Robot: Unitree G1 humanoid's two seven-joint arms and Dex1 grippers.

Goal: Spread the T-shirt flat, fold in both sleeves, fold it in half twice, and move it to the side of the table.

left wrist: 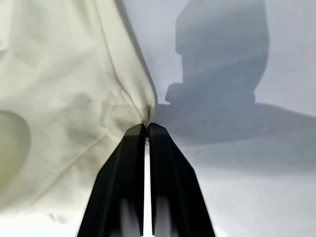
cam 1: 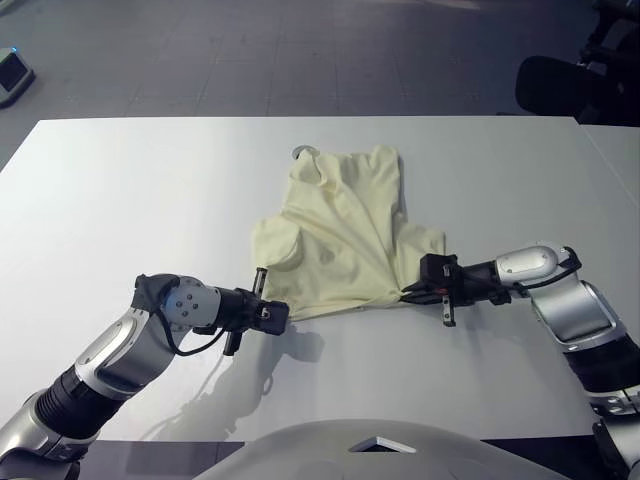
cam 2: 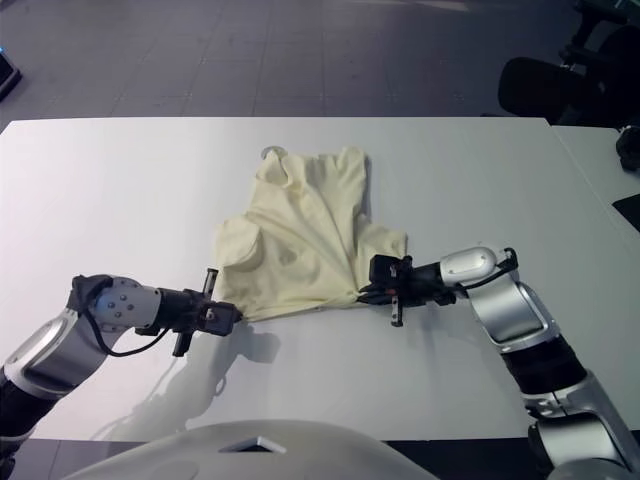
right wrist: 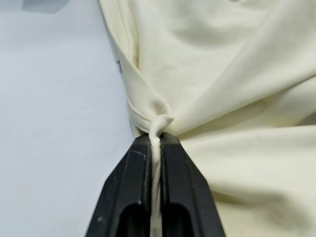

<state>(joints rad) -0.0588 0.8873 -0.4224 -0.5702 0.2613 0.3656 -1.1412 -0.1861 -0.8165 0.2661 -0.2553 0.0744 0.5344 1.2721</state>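
Note:
A pale yellow T-shirt (cam 1: 345, 235) lies crumpled near the middle of the white table (cam 1: 120, 190), bunched toward its far end and fanning out toward me. My left gripper (cam 1: 275, 313) is shut on the near left corner of the T-shirt (left wrist: 64, 98), cloth pinched between its black fingers (left wrist: 128, 163). At the near right corner, my right gripper (cam 1: 412, 291) is shut on a gathered fold of the T-shirt (right wrist: 227, 84), which passes between its fingers (right wrist: 173, 168). The near hem stretches between the two grippers, slightly lifted and casting a shadow.
Bare tabletop lies on all sides of the shirt, widest on the left. A black chair (cam 1: 570, 85) stands beyond the table's far right corner. A small device (cam 1: 12, 72) sits on the floor at far left.

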